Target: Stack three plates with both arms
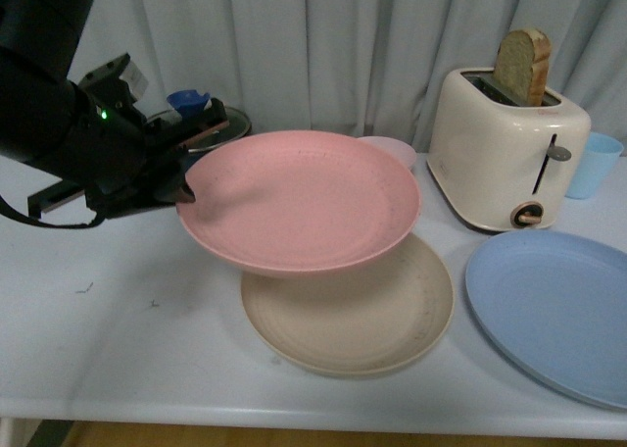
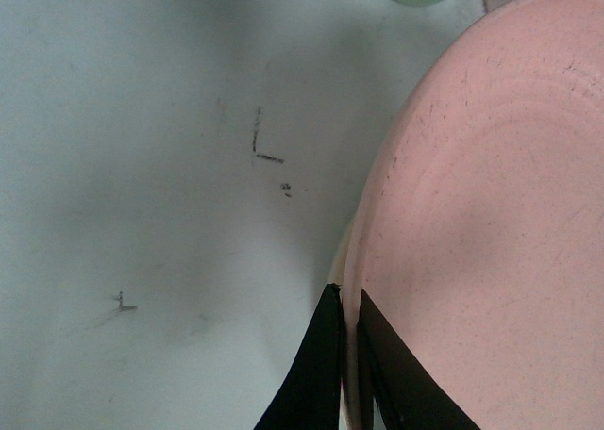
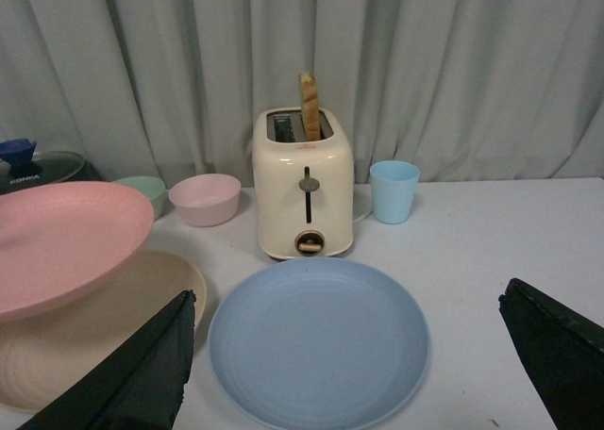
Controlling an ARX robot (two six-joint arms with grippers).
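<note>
Nearest, the beige plate (image 1: 353, 320) and the blue plate (image 1: 558, 305) lie flat on the counter (image 1: 118, 320), the blue one before the right hand (image 3: 344, 355), whose fingers stand wide apart and empty. The left hand (image 1: 181, 177) is clamped on the rim of the pink plate (image 1: 299, 200), holding it raised and slightly tilted over the beige plate, apparently to set it down as the next layer. Farther back, marks on the toaster (image 1: 505, 148) are too small to read.
</note>
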